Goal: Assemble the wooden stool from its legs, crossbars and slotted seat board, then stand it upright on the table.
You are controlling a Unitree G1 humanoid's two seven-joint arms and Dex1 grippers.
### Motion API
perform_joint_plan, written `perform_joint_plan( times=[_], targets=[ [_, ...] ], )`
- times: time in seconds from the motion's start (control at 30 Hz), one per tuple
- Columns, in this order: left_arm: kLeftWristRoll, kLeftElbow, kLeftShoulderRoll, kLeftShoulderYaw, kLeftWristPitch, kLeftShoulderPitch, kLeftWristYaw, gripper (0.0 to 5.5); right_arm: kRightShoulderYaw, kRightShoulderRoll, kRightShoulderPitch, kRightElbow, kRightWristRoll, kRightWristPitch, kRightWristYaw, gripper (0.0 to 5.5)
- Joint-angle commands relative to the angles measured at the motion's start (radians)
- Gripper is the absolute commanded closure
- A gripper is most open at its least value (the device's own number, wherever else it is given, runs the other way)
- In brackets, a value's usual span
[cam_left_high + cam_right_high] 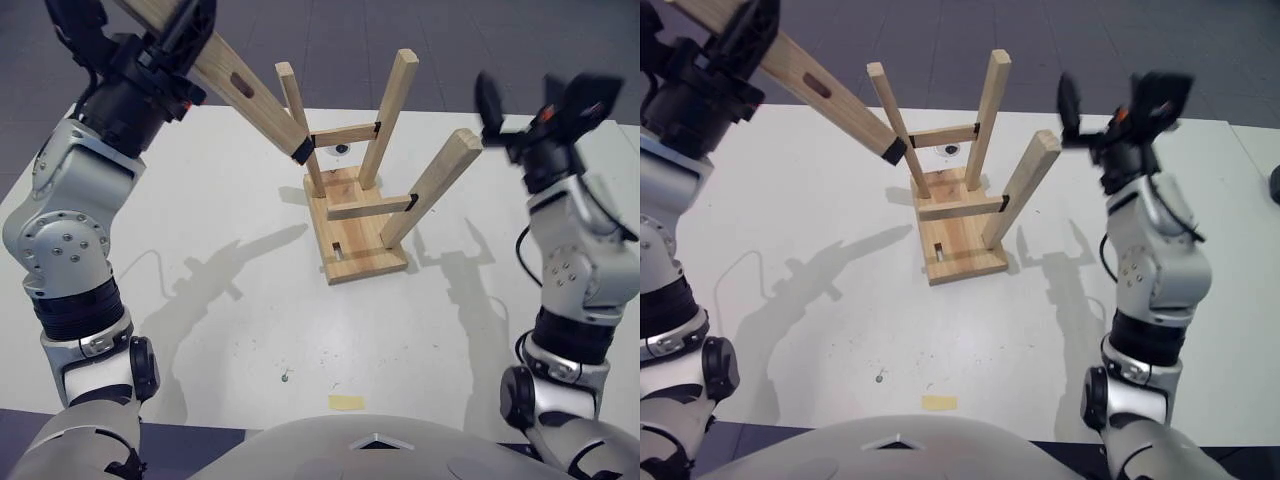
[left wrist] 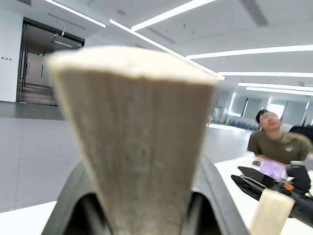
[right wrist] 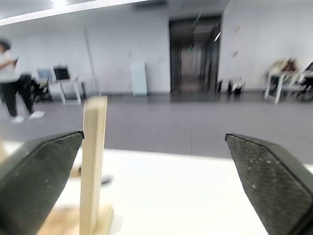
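The seat board (image 1: 365, 262) lies upside down near the middle of the table (image 1: 220, 330), with three legs (image 1: 388, 118) standing in it and two crossbars (image 1: 345, 133) linking them. From here it looks mostly built. The left gripper (image 1: 180, 35) clamps the fourth leg (image 1: 250, 95), slanted, its lower end in the air. The right gripper (image 1: 540, 105) hangs wide and empty, to the stool's right. Seating that leg and flipping the stool remain.

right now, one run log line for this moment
left gripper: shut on fourth leg, end in the air | right gripper: open, empty, raised | seat board: on table, three legs in it
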Motion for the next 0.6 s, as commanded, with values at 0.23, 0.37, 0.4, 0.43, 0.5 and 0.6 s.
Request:
perform_joint_plan(
  times=[0.23, 0.37, 0.4, 0.43, 0.5, 0.6],
  targets=[
    [0.078, 0.020, 0.005, 0.009, 0.007, 0.021, -0.092, 4.48, 0.137, 0.011, 0.080, -0.194, 0.133, 0.072, 0.156, 0.10],
    [0.104, 0.049, 0.028, 0.045, 0.001, 0.027, -0.111, 4.48, 0.023, -0.003, 0.024, -0.156, 0.227, 0.066, 0.171, 0.10],
    [0.110, 0.062, 0.033, 0.056, -0.001, 0.025, -0.111, 4.48, -0.019, 0.003, 0.003, -0.155, 0.312, 0.073, 0.188, 0.10],
    [0.123, 0.071, 0.039, 0.063, -0.004, 0.024, -0.115, 4.48, -0.053, 0.000, -0.015, -0.167, 0.437, 0.098, 0.214, 0.10],
    [0.124, 0.080, 0.043, 0.078, 0.000, 0.020, -0.121, 4.48, -0.091, -0.029, -0.037, -0.199, 0.682, 0.146, 0.261, 0.10],
    [0.116, 0.078, 0.037, 0.085, 0.007, 0.018, -0.130, 4.48, -0.097, -0.108, -0.015, -0.224, 0.822, 0.198, 0.323, 0.10]
  ],
)
